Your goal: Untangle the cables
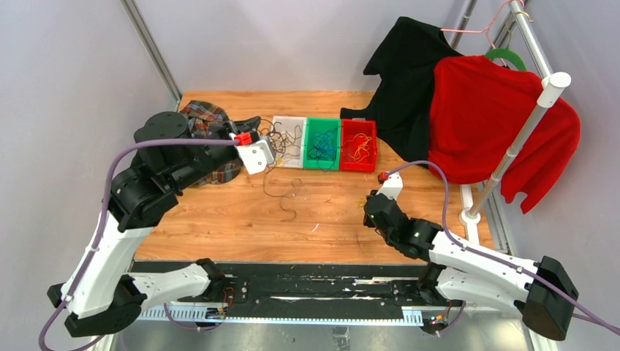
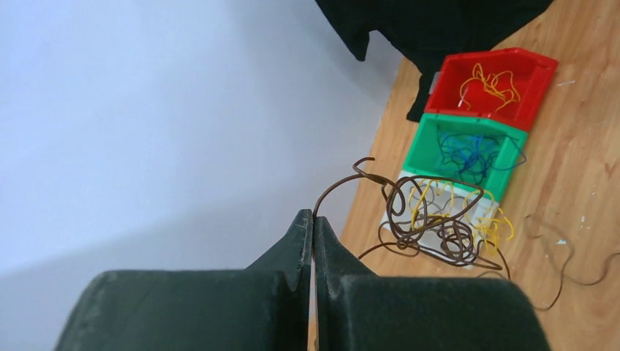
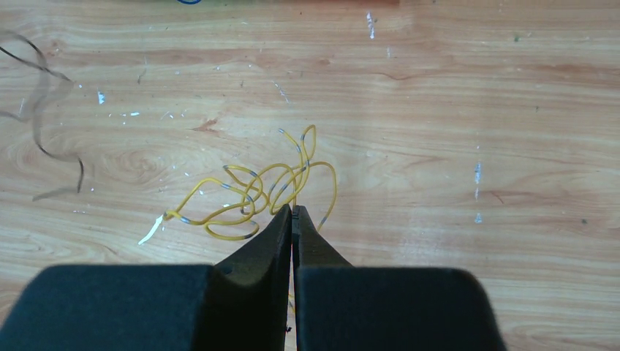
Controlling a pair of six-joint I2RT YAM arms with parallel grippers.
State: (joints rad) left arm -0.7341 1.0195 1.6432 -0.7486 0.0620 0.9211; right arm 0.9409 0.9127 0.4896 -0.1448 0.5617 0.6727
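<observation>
Left end effector (image 2: 313, 221) pinches brown cable (image 2: 455, 240); right (image 3: 292, 213), seemingly, yellow cable (image 3: 250, 193).

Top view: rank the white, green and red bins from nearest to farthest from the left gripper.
1. white bin: left end of the row, right beside the left gripper.
2. green bin: middle of the row.
3. red bin: right end of the row.

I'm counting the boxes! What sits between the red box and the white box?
A green box, with blue cables inside, sits between the red box and the white box. The top view shows the three in a row.
</observation>
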